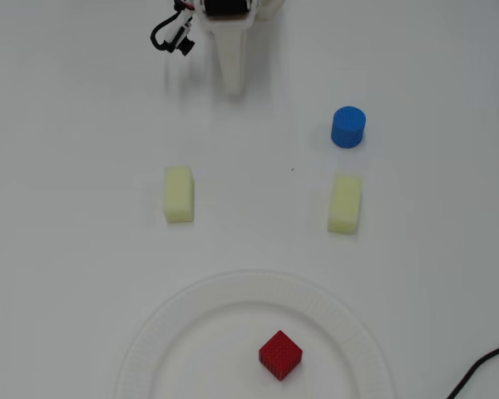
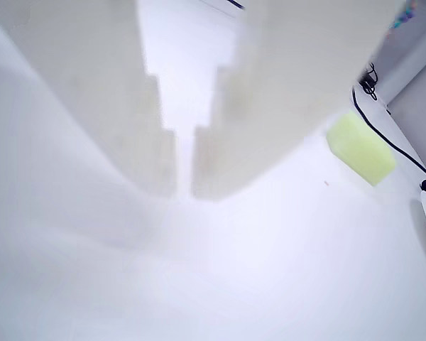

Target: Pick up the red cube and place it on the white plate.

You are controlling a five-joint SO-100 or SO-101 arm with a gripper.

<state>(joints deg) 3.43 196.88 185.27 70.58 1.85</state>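
Note:
The red cube sits on the white plate at the bottom of the overhead view, right of the plate's middle. My gripper is at the top of that view, far from the plate, with nothing in it. In the wrist view the gripper shows two pale fingers drawn together with only a thin slit between their tips. The cube does not show in the wrist view, but the plate's rim does at the right edge.
A blue cylinder stands at the right. Two pale yellow blocks lie between the arm and the plate; one shows in the wrist view. A black cable crosses the bottom right corner.

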